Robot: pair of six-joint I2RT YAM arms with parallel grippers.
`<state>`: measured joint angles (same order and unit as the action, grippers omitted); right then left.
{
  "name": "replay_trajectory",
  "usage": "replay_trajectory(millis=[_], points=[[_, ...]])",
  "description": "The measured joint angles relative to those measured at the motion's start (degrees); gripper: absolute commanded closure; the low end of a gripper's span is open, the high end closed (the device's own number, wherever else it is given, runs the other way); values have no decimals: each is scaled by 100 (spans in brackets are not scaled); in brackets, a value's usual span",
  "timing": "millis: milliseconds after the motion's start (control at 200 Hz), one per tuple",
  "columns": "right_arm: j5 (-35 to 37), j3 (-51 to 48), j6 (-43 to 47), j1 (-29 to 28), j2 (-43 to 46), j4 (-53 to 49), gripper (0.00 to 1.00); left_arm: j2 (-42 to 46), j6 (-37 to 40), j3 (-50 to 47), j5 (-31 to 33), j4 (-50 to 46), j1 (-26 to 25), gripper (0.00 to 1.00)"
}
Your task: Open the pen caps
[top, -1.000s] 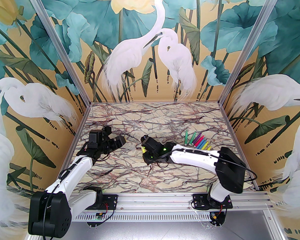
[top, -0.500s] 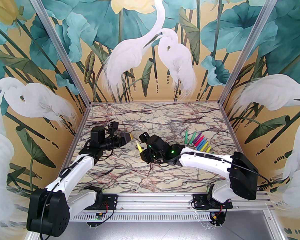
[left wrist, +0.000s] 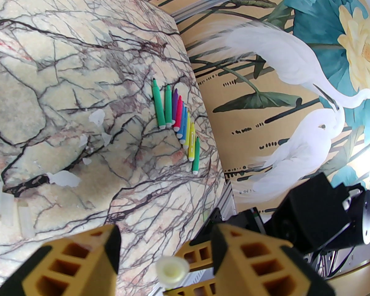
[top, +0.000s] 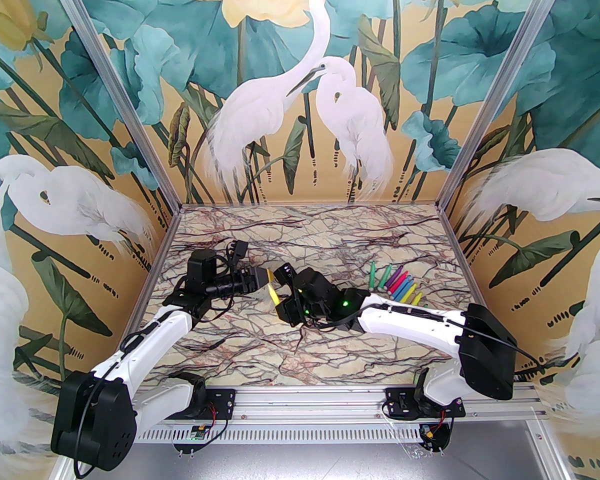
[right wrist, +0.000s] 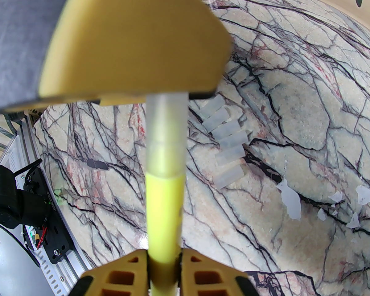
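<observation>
My right gripper [right wrist: 164, 270] [top: 281, 294] is shut on the barrel of a yellow pen [right wrist: 165, 214] [top: 275, 296], held above the table's middle. Its translucent pen cap [right wrist: 166, 134] [left wrist: 172, 268] is still on the pen and points at my left gripper [left wrist: 166, 251] [top: 269, 278]. The left jaws stand on either side of the cap's end with a gap on both sides. One tan finger [right wrist: 135, 42] overlaps the cap's tip in the right wrist view. Several uncapped pens [top: 397, 285] [left wrist: 175, 119] lie in a row at the right.
Several loose clear caps [right wrist: 225, 140] [left wrist: 6, 202] lie side by side on the marble table [top: 305, 358], under the held pen. Small white flakes [left wrist: 63, 179] [right wrist: 288, 199] are scattered nearby. The right wall runs close behind the pen row.
My left gripper has moved right to the pen and its jaws have narrowed around the cap. My right arm has brought the yellow pen left and tilted it toward the left gripper.
</observation>
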<state>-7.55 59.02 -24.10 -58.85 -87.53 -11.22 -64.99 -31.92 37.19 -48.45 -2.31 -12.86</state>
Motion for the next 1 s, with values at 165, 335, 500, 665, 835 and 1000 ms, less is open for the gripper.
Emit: replay_trajectory(millis=[165, 335, 500, 665, 835, 1000], points=[[2, 48, 20, 0, -2, 15, 82, -37, 37, 24, -83, 0, -83, 59], [4, 142, 39, 0, -17, 37, 82, -39, 114, 48, -125, -7, -103, 71], [22, 146, 44, 0, -22, 42, 70, -39, 131, 52, -146, -4, -103, 79], [66, 146, 129, 11, -33, 87, 58, -94, 133, 109, -188, -9, -103, 86], [90, 197, 133, 37, -142, 149, 58, -149, 105, 199, -321, -13, -103, 88], [87, 212, 151, 48, -223, 240, 65, -184, 98, 247, -413, -20, -105, 89]])
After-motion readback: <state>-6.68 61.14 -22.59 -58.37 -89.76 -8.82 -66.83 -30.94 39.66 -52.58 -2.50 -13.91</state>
